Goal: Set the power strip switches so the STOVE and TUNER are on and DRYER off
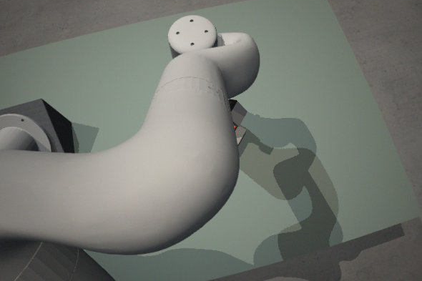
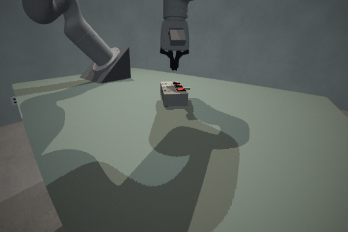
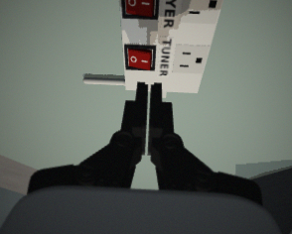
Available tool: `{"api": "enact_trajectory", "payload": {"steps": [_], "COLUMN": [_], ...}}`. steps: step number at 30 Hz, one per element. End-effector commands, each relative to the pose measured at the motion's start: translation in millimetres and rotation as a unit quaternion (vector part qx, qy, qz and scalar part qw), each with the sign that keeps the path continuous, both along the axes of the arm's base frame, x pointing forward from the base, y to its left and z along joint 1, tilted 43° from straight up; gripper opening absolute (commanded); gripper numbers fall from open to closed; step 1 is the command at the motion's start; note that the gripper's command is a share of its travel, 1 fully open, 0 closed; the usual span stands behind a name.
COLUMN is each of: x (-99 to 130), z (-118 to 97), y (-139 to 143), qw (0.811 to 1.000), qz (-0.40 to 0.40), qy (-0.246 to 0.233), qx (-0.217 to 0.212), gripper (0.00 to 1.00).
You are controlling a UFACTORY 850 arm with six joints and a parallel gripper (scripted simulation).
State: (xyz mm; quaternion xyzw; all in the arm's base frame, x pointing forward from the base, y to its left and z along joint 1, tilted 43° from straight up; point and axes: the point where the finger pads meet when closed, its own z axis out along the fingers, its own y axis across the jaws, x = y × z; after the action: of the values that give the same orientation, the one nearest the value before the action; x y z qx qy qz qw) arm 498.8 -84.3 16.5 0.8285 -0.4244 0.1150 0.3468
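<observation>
The grey power strip lies flat on the green table, label side up. In the wrist view I read the red TUNER switch and, at the top edge, the red DRYER switch; the STOVE switch is out of that view. The exterior view shows three red rockers in a row. My gripper is shut on nothing and hangs above the strip, its tips just short of the TUNER switch at the strip's end. In the top view the arm hides all but a corner of the strip.
A short grey cord stub sticks out of the strip's side near the TUNER end. The robot's dark wedge-shaped base stands at the table's back left. The table's edges drop to a grey floor.
</observation>
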Motion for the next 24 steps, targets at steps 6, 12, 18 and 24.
{"api": "enact_trajectory", "payload": {"steps": [6,12,18,24], "x": [0,0,-1,-2], "z": [-4,-9,-13,-19], "y": [-3,-8,-12,-17], "qw": [1.0,1.0,1.0,1.0], "qz": [0.0,0.0,0.0,0.0], "qy": [-0.001,-0.001,-0.001,-0.001], "qx": [0.0,0.0,0.0,0.0], "gripper": [0.0,0.0,0.0,0.0]}}
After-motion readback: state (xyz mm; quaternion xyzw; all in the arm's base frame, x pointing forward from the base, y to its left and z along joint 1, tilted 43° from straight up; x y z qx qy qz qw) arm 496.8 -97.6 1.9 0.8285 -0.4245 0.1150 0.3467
